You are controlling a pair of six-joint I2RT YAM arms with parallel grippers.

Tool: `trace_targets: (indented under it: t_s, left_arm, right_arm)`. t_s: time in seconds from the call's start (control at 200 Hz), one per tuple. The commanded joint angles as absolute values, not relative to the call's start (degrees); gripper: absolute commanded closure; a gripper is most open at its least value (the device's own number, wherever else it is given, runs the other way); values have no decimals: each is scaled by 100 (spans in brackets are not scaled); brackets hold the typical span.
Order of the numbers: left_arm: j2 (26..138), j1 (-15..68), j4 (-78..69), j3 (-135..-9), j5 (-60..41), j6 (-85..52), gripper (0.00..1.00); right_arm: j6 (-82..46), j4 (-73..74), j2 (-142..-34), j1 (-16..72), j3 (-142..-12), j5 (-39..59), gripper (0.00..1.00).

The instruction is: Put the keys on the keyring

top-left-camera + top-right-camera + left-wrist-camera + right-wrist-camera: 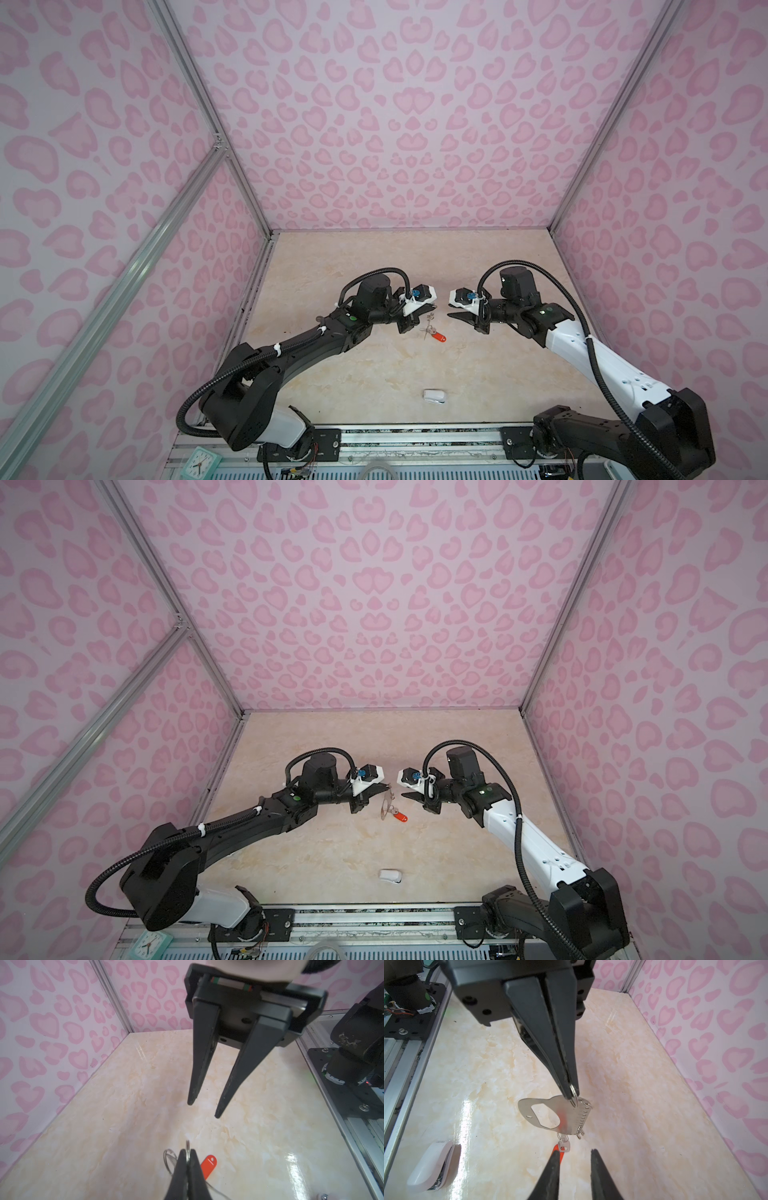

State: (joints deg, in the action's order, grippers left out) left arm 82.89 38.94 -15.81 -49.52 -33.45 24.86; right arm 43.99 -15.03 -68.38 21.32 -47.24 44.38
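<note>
The left tool (572, 1093) gripped the flat grey metal keyring plate (570, 1120) by one edge wire ring (574, 1098), the plate hanging below its tips. A small silver key (564, 1145) with an orange-red plastic tag (208, 1166) dangled beneath, just before the right tool (574, 1151), whose jaws were parted and empty.

Keyring (556, 1103) between left pincer (572, 1094) and right pincer (574, 1151), key (564, 1146) beneath it, rounded object (431, 1165) on table (488, 1064) in front.

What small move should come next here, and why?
Probably bring the right gripper in and close it on the keyring. It is open and empty. The left gripper is shut on one of the keyring's wire rings and holds it up, and the orange-tagged key already seems to hang from its lower edge.
</note>
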Motion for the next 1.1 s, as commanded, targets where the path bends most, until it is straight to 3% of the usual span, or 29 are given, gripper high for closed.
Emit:
trace_targets:
  t_s: [0.0, 0.325, 0.955, 1.095]
  left_arm:
    - [8149, 3858, -1876, -4911, -3623, 2426, 97]
    - [8161, 3806, -1793, -5032, -3989, 2391, 97]
    - [8214, 3752, -1596, -5072, -4444, 2618, 97]
    - [8211, 3753, -1493, -5089, -4494, 2662, 97]
  right_arm:
    - [4016, -901, -6802, 2138, -4592, 4482, 72]
    - [3399, -41, -6885, 2344, -4544, 4880, 78]
    - [3507, -192, -7145, 2513, -4690, 5144, 88]
    - [3414, -117, -7129, 2530, -4650, 5216, 96]
